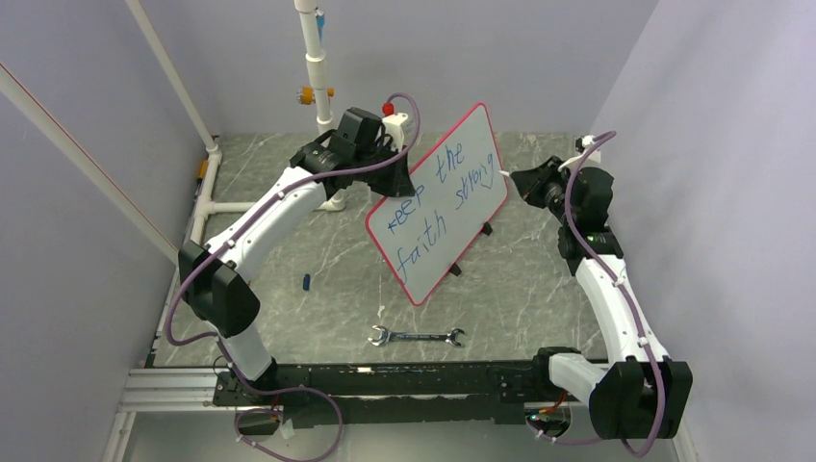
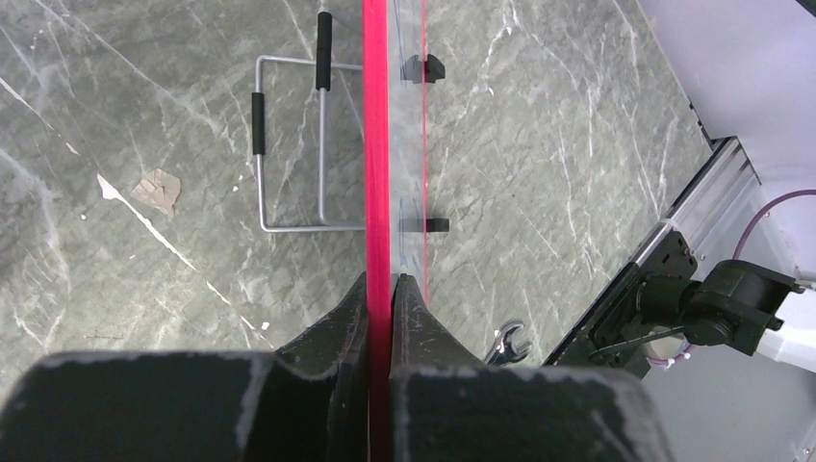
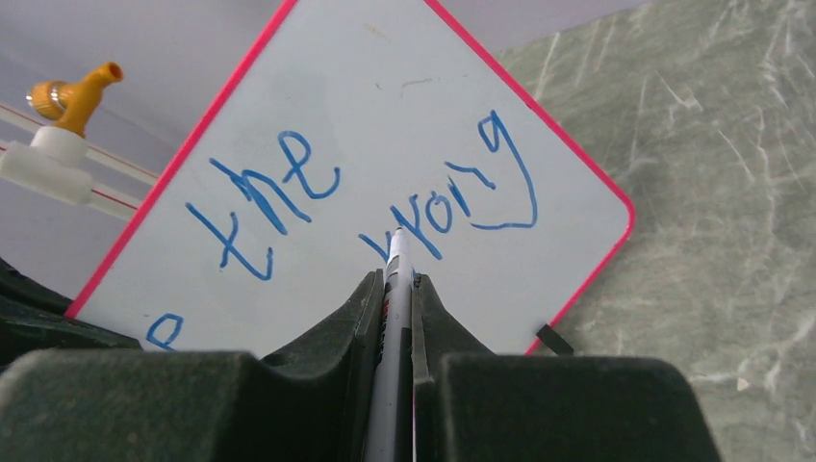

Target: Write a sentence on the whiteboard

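The whiteboard (image 1: pixel 428 269), white with a red-pink rim, stands tilted on edge at mid-table. The sentence (image 1: pixel 438 197) in blue reads "keep the faith strong". My left gripper (image 1: pixel 390 178) is shut on the board's upper left rim. In the left wrist view the fingers (image 2: pixel 409 318) pinch the red rim (image 2: pixel 377 144) edge-on. My right gripper (image 1: pixel 518 183) is shut on a white marker (image 3: pixel 393 318). The marker's tip (image 3: pixel 398 234) points at the start of "strong" (image 3: pixel 462 197) on the board (image 3: pixel 385 115). I cannot tell whether the tip touches.
A steel wrench (image 1: pixel 416 337) lies near the front rail and shows in the left wrist view (image 2: pixel 508 342). A small blue cap (image 1: pixel 307 282) lies left of the board. A wire stand (image 2: pixel 289 144) lies behind the board. White pipes (image 1: pixel 316 67) with a yellow valve (image 3: pixel 72 91) stand at the back.
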Controlling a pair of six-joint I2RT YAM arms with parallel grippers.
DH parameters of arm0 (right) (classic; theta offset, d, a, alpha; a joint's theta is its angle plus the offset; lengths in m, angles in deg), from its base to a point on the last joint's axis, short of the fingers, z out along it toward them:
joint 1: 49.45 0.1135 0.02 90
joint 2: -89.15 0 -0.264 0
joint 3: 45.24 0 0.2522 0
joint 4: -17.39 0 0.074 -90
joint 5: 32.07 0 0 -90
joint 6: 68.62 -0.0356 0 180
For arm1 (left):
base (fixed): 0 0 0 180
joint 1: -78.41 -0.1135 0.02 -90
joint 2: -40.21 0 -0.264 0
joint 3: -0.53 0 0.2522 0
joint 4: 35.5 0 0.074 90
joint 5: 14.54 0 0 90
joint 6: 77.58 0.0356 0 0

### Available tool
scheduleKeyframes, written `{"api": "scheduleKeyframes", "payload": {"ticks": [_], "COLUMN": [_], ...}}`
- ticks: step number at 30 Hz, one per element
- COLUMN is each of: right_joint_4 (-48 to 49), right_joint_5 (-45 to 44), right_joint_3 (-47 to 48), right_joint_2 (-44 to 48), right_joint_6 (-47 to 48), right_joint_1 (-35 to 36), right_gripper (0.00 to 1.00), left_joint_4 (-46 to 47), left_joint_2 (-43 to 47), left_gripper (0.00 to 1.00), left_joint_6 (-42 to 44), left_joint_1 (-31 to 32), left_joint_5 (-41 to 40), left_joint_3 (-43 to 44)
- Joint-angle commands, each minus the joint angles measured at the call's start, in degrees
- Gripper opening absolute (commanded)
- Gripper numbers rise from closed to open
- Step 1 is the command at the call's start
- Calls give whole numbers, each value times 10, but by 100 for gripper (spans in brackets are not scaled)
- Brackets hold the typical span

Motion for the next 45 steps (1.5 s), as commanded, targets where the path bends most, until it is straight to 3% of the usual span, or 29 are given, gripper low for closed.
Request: {"api": "scheduleKeyframes", "payload": {"ticks": [1, 15, 26, 33, 45], "right_joint_4": [-32, -35, -55, -59, -66], "right_joint_5": [-24, -20, -26, -25, -21], "right_joint_3": [-4, -9, 2, 2, 9], "right_joint_2": [19, 29, 46, 51, 58], "right_joint_6": [25, 29, 41, 43, 48], "right_joint_1": [-1, -4, -8, -11, -18], "right_gripper": [0, 0, 0, 0, 0], "left_joint_4": [-60, -108, -95, -56, -78], "left_joint_2": [-13, -17, -56, -57, -87], "left_gripper": [0, 0, 0, 0, 0], "left_joint_6": [60, 63, 32, -18, 4], "left_joint_1": [10, 11, 11, 11, 12], "left_joint_5": [-21, 64, 155, 220, 120], "left_joint_3": [11, -11, 26, 5, 6]}}
